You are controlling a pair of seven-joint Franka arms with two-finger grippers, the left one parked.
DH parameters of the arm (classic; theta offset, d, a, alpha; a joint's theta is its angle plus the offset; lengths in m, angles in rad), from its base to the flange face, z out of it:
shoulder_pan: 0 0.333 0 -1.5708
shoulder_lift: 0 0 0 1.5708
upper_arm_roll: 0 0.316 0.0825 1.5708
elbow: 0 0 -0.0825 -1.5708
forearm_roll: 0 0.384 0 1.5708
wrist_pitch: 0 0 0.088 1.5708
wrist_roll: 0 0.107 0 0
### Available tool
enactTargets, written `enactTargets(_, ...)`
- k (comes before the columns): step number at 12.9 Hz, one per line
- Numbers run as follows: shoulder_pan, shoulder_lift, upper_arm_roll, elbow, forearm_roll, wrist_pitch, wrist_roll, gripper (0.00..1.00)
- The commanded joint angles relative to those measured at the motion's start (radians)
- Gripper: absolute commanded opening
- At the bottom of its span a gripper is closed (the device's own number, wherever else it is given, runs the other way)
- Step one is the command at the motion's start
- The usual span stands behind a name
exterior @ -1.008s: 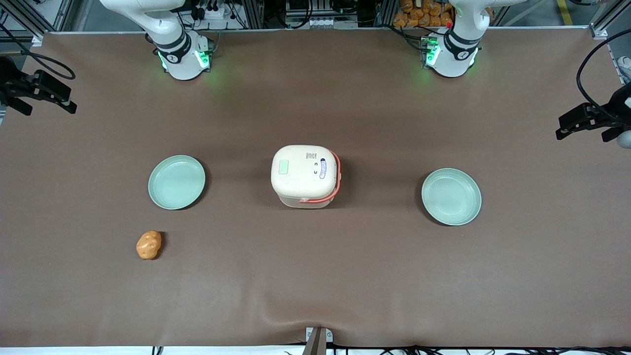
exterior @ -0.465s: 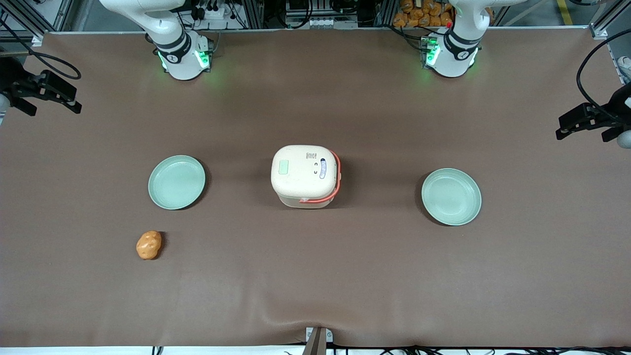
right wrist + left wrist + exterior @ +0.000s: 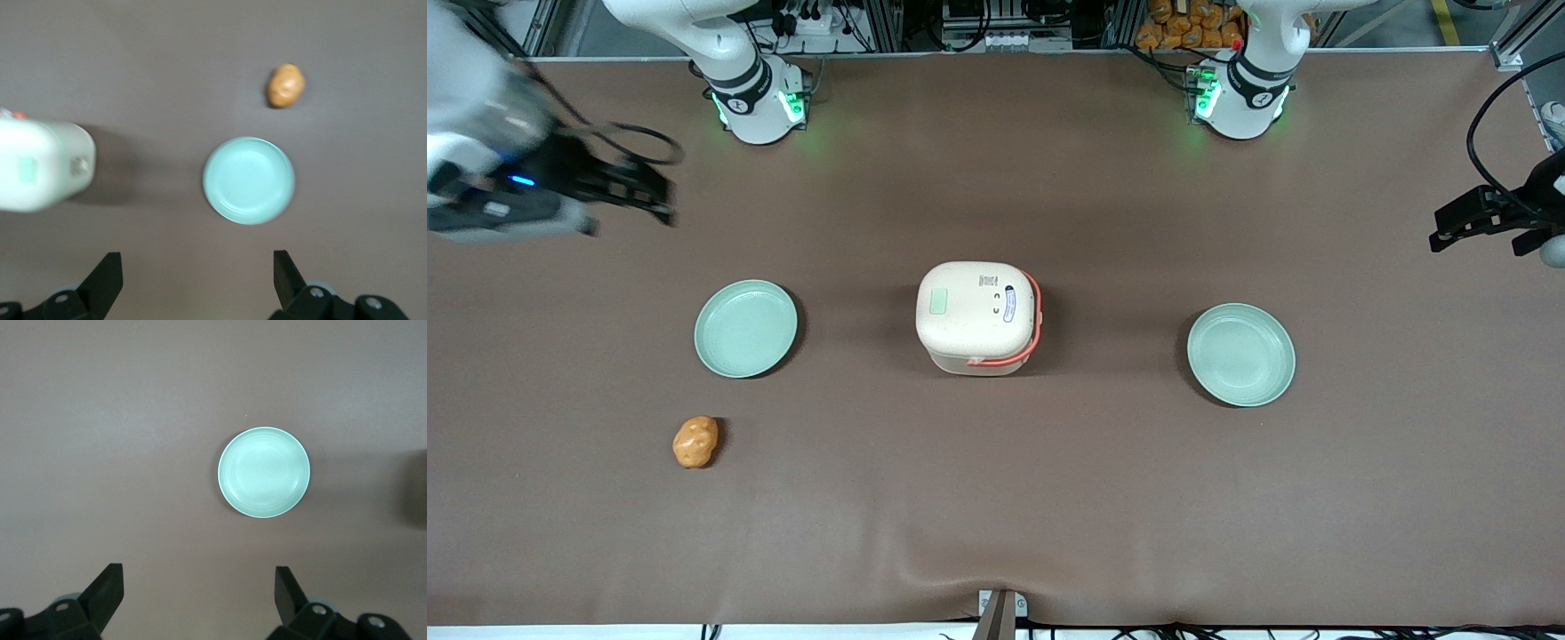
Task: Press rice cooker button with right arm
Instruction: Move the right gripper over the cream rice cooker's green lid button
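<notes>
1. Hovering high toward the working arm's end of the table, the gripper (image 3: 649, 191) had its fingers spread wide, holding nothing.
2. The button (image 3: 938, 301) sat on the rice cooker's lid (image 3: 974, 311), mid-table.
3. Likely stiff and springy, it wanted a fingertip pressed squarely on its centre.

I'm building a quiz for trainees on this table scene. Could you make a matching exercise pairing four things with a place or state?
Things:
1. button
2. potato
3. right arm's claw
4. handle

Places or states:
A. open, above bare table, well short of the cooker
B. orange-red, curving along the cooker's side
C. pale green, on the cream lid
D. on the table, nearer the front camera than the plate at the working arm's end

Pairs: 1-C, 2-D, 3-A, 4-B
</notes>
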Motion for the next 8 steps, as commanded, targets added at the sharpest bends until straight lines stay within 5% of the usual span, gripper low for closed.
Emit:
enactTargets(1, 0.104, 0.092, -0.010, 0.022, 0.001, 0.080, 0.086, 1.00)
enactTargets(3, 0.144, 0.166, -0.008, 0.022, 0.006, 0.160, 0.089, 0.94)
enactTargets(8, 0.265, 0.313, -0.010, 0.022, 0.036, 0.278, 0.227, 0.42)
